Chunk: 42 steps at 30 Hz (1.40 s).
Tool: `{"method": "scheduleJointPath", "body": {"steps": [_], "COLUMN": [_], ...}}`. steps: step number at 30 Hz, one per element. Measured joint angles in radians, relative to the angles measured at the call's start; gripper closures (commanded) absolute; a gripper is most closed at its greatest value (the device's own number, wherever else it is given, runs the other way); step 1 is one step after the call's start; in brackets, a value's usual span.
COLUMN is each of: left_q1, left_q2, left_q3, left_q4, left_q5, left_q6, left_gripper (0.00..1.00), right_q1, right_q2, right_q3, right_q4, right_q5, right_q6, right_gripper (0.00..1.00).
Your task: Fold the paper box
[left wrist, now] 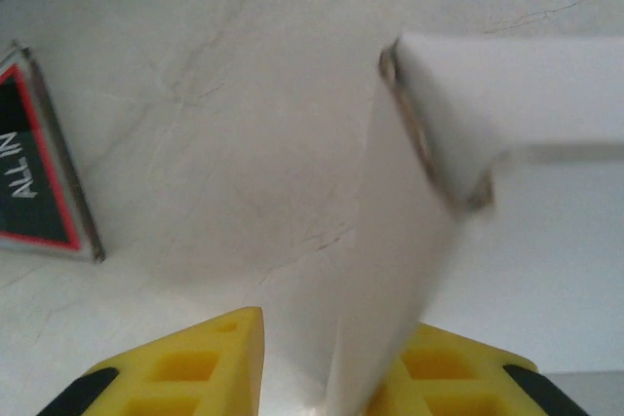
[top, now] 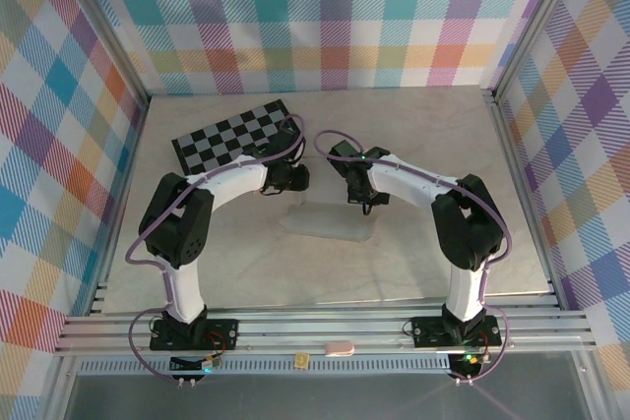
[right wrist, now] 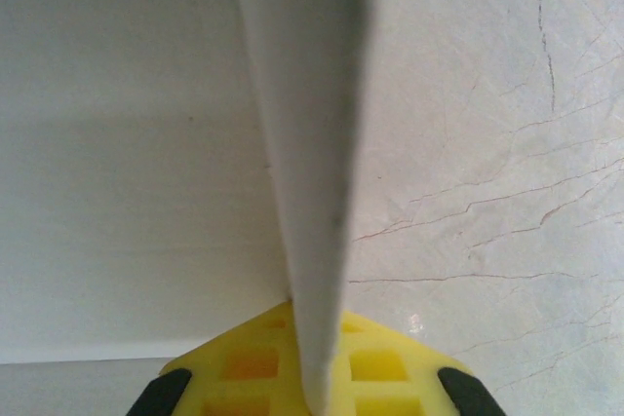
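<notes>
Right wrist view, closest in: right gripper (right wrist: 317, 372) yellow fingers (right wrist: 249, 365) are pressed together on an upright wall of the paper box (right wrist: 307, 124), seen edge-on running straight up from the jaws. A flat white panel lies to its left and the marble-look table (right wrist: 507, 192) to its right. Left wrist view: left gripper (left wrist: 336, 343) fingers are spread. A white box panel stands between them, close to the finger on the picture's right with a clear gap to the other, so no pinch there as far as I can tell. Beyond it is a folded-over corner with a doubled edge. A black red-bordered plaque (left wrist: 34, 168) lettered ALL IN lies off to the left. Top view: the box sits mid-table between the two grippers, low and pale, hard to read against the top. The black-and-grey checkered board (top: 236, 135) lies behind the left arm, apart from the box. Handling, judged: thin card, very light, creases easily, and smooth enough to slip from a loose grip or slide on the table. Best taken by a wall or flap near its free edge, with the other gripper steadying the opposite side. The wrist views give contact and card edges; the top view gives layout and arm poses, with finger detail too small to tell.
</notes>
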Motion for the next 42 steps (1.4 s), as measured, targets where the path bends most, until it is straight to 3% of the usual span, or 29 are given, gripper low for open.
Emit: {"method": "scheduleJointPath", "body": {"steps": [9,18,25,29,32,33,35,42], "left_q1": [-0.016,-0.119,-0.126,-0.126,-0.125,-0.125,-0.124,-0.112], "left_q2": [0.031,0.083,0.131,0.148,0.148,0.144,0.122,-0.082], "left_q3": [0.029,0.111,0.189,0.224,0.231,0.234,0.234,0.208], "left_q4": [-0.005,-0.105,-0.195,-0.242,-0.277,-0.288,-0.304,-0.296], "left_q5": [-0.033,-0.337,-0.392,-0.406,-0.418,-0.415,-0.397,-0.263], "left_q6": [0.022,-0.04,-0.111,-0.13,-0.142,-0.15,-0.161,-0.193], "left_gripper": [1.0,1.0,1.0,0.68,0.56,0.44,0.39,0.38], "right_q1": [-0.002,-0.002,-0.002,-0.002,-0.004,-0.006,-0.014,-0.037], "right_q2": [0.005,0.024,0.024,0.024,0.024,0.024,0.024,0.024], "right_q3": [0.004,0.02,0.022,0.022,0.023,0.023,0.023,0.023], "right_q4": [0.009,-0.002,0.007,0.008,-0.002,-0.003,-0.007,-0.01], "right_q5": [-0.024,-0.024,-0.042,-0.045,-0.045,-0.045,-0.045,-0.052], "right_q6": [0.0,0.01,0.012,0.012,0.012,0.012,0.01,0.0], "right_gripper": [1.0,1.0,1.0,1.0,1.0,1.0,1.0,1.0]}}
